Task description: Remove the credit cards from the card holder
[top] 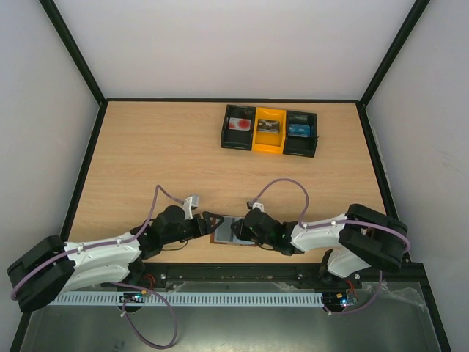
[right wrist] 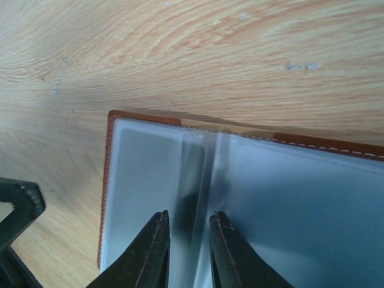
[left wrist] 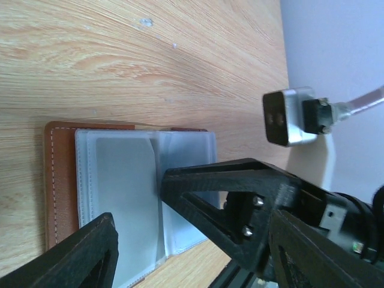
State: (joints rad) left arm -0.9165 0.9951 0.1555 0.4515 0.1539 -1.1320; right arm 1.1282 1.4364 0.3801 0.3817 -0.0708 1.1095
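Each arm wears white shells between black joints. The left arm [top: 95, 257] has a bulky black elbow joint [top: 37, 275] at 8 o'clock overhead, the right arm [top: 330, 233] another at 4 o'clock. Mauve cables [top: 156, 199] loop along both. The left end effector [top: 215, 227] and right end effector [right wrist: 189, 217] have matte black, grainy, tapering fingers [right wrist: 157, 252]. One truss-shaped finger shows two silver screws [left wrist: 257, 201]. A silver wrist camera [left wrist: 288, 117] sits on a white bracket [left wrist: 333, 165].
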